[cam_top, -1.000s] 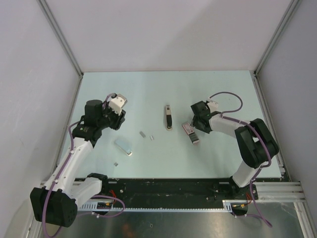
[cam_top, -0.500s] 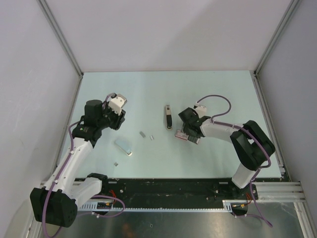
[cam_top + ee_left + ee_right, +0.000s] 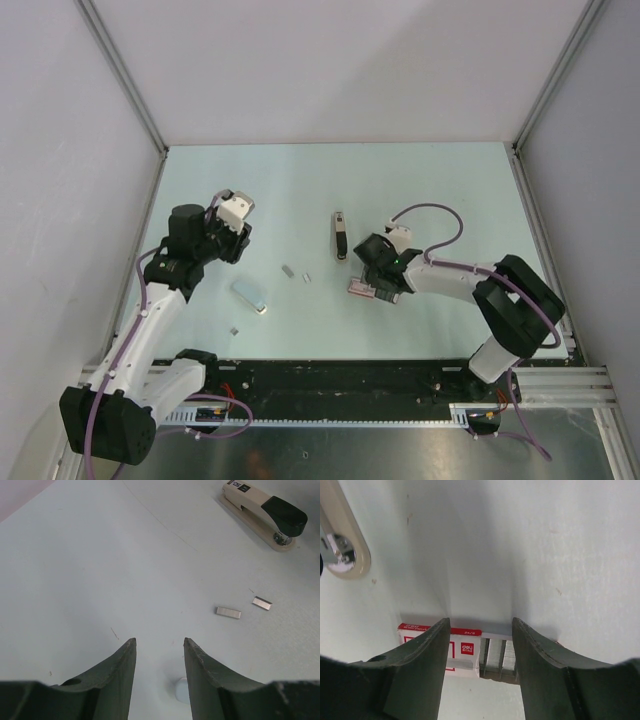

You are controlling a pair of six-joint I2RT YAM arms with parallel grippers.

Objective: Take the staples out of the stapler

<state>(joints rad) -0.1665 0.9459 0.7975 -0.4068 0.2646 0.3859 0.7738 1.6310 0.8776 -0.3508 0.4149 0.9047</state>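
The stapler [image 3: 341, 236] is slim, with a black top on a pale base, and lies mid-table pointing away from me. It also shows at the top right of the left wrist view [image 3: 265, 512], and its end shows at the top left of the right wrist view [image 3: 340, 545]. My left gripper [image 3: 243, 238] [image 3: 159, 641] is open and empty, above the table, well left of the stapler. My right gripper [image 3: 378, 280] [image 3: 481, 620] is open just below and to the right of the stapler. It is moving a red-and-white staple box [image 3: 357, 289] [image 3: 465, 650] across the table.
Two short staple strips [image 3: 288, 270] [image 3: 307, 277] lie between the arms and also show in the left wrist view [image 3: 228, 612] [image 3: 262, 603]. A pale blue-white block [image 3: 250, 293] lies near the left gripper. A tiny piece [image 3: 234, 330] lies near the front edge. Walls enclose the table.
My right gripper has moved left toward the stapler's near end. The staple box has shifted left and nearer with it. The left arm has barely moved.
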